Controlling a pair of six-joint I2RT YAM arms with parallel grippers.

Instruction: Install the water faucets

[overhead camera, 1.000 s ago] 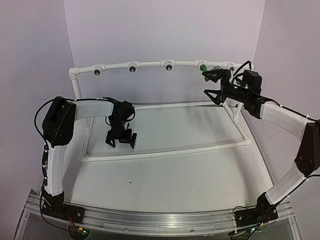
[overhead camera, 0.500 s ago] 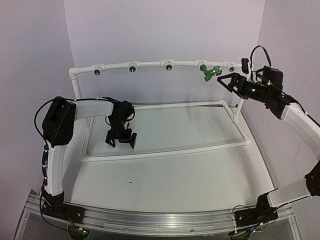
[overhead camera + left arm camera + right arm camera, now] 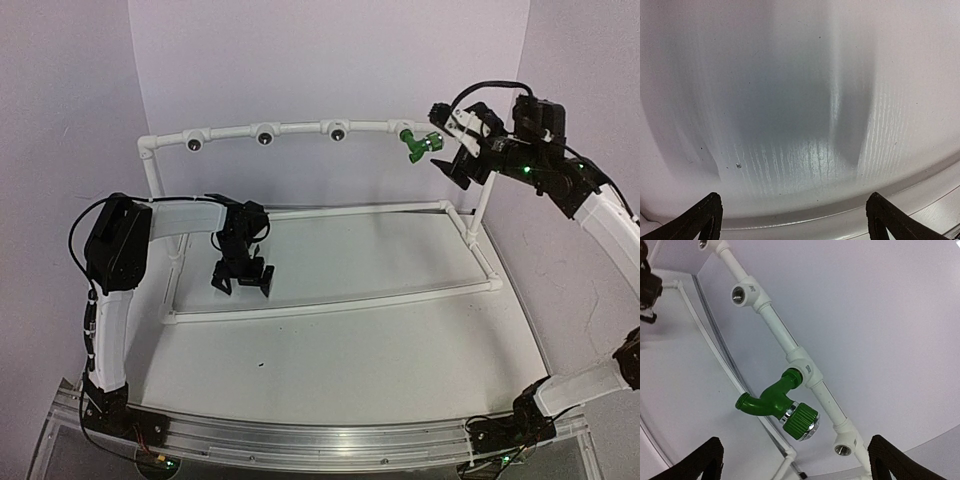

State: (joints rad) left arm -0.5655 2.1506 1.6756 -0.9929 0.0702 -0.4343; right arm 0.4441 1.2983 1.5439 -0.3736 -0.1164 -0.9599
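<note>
The bright-green faucet sits with its stem in a white tee fitting on the raised pipe rail, toward the rail's right end. In the right wrist view the faucet hangs off the rail, ribbed knob with silver ring pointing down-right. My right gripper is open and empty, just right of the faucet and apart from it; its fingertips frame the faucet from below. My left gripper is open and empty, low over the table at the left, its fingertips at the edge of its own view.
Three tee fittings with dark holes stand left of the faucet on the rail, and one to its right. A low white pipe frame lies on the table. Purple walls stand behind and on the right.
My right gripper has pulled back to the right and risen. The faucet stays in its tee on the rail. The left arm has not moved.
</note>
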